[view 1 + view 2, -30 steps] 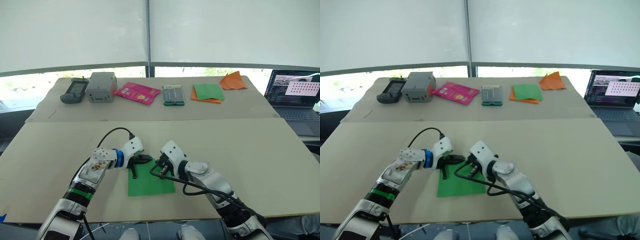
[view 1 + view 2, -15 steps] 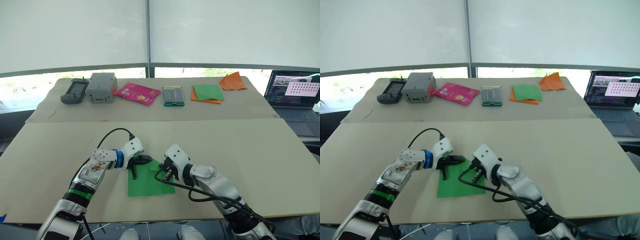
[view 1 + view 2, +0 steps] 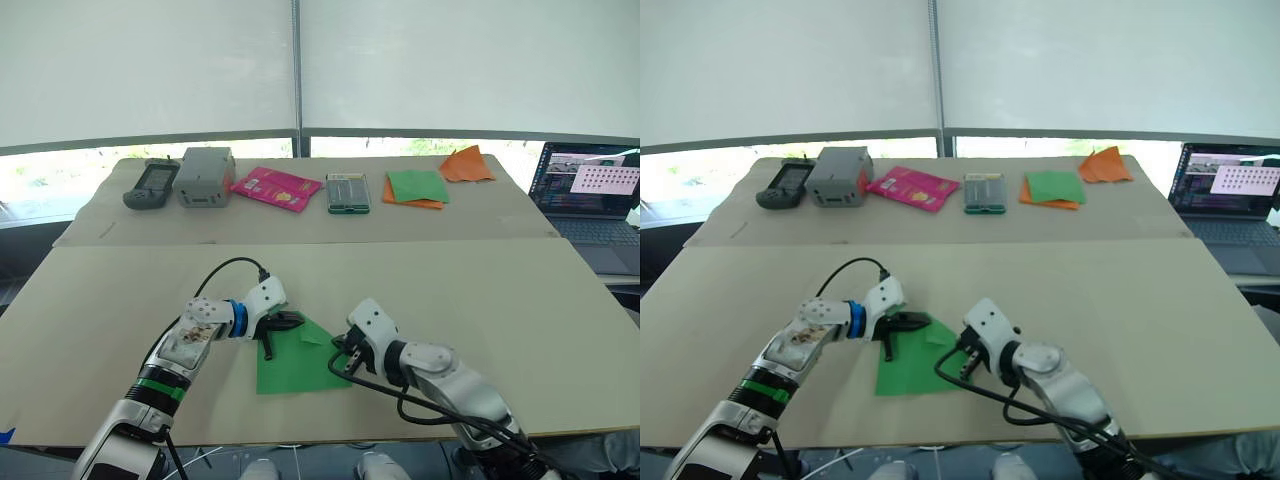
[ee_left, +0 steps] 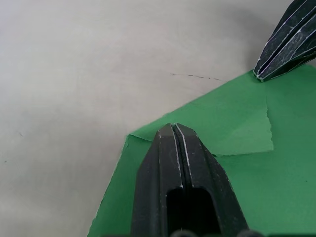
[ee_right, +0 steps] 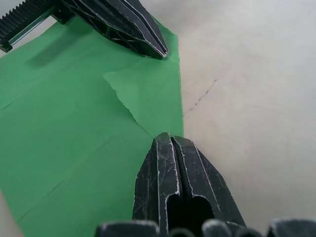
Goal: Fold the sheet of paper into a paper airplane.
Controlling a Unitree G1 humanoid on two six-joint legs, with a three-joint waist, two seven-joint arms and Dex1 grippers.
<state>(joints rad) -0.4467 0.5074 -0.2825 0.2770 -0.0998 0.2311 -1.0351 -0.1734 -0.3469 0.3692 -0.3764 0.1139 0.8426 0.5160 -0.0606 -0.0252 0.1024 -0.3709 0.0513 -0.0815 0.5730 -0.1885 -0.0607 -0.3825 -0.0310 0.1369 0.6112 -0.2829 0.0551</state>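
The sheet of paper (image 3: pixel 300 358) lies flat on the near table (image 3: pixel 520 320), one far corner folded over; the left gripper (image 4: pixel 176 129) presses its far edge, fingers closed together; the right gripper (image 5: pixel 170 140), likewise closed, rests on its right edge; thin, light, slippery, easily creased, so probably best pinned flat and lifted at a corner.
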